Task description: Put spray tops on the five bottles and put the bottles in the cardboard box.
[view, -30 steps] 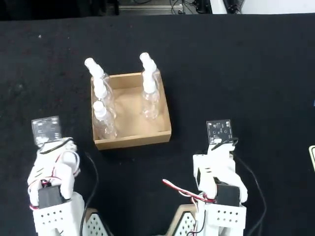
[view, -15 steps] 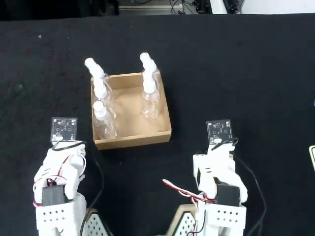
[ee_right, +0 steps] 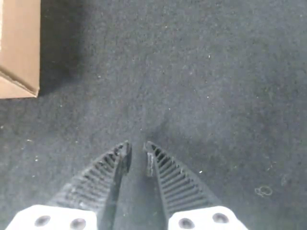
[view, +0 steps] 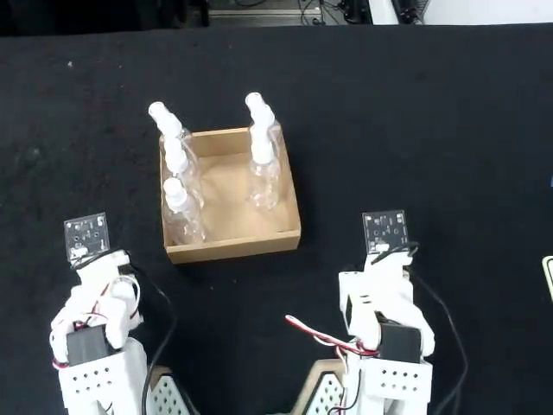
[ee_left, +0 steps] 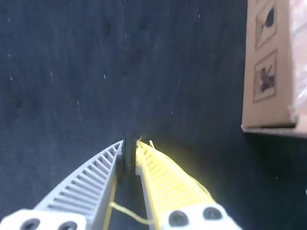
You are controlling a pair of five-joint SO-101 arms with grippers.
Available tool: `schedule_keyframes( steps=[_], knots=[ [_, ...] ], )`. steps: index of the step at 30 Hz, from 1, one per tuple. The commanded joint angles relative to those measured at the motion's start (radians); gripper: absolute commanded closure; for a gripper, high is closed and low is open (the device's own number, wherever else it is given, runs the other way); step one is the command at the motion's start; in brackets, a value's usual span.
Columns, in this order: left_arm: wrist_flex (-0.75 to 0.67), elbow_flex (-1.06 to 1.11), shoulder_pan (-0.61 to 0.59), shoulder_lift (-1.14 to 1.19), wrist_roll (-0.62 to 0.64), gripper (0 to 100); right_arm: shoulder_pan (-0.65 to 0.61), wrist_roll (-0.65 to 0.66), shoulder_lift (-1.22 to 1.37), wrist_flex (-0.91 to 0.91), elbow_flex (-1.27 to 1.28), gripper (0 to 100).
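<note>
The cardboard box stands open on the black cloth in the middle of the high view. Several clear bottles with white spray tops stand in it: three along its left wall and two along its right wall. The rear ones lean over the far rim. My left gripper is folded back near the table's front left, shut and empty, with a corner of the box off to its side. My right gripper rests at the front right, its black fingers close together with nothing between them, and a box corner shows beyond it.
Both arm bases sit at the front edge, with red and white cables between them. A pale object pokes in at the right edge. Bare black cloth surrounds the box on all sides.
The left arm's wrist swung right toward the box, then back left and slightly nearer the front edge. The right arm, the box and the bottles have not moved.
</note>
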Motion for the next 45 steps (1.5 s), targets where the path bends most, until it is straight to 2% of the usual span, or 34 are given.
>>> schedule_keyframes(
  steps=[1,23,26,30,34,38,45],
  knots=[
    [0.048,0.022,-0.012,-0.006,-0.005,97,-0.014,-0.002,-0.064,0.003,-0.002,98.5],
    [0.048,0.022,-0.010,-0.006,-0.003,97,-0.014,-0.002,-0.064,0.003,-0.002,98.6],
    [0.049,0.022,0.022,-0.008,-0.003,97,-0.014,-0.002,-0.064,0.003,-0.002,98.6],
    [0.051,0.022,0.153,-0.011,-0.003,97,-0.020,-0.002,-0.076,0.005,-0.002,98.6],
    [0.052,0.022,0.225,-0.020,-0.002,97,-0.041,-0.003,-0.104,0.015,-0.004,98.6],
    [0.052,0.022,0.232,-0.020,-0.002,97,-0.115,-0.008,-0.101,0.091,-0.004,98.6],
    [0.052,0.022,0.239,-0.018,-0.002,97,-0.115,-0.006,-0.101,0.089,-0.004,98.6]
  ],
)
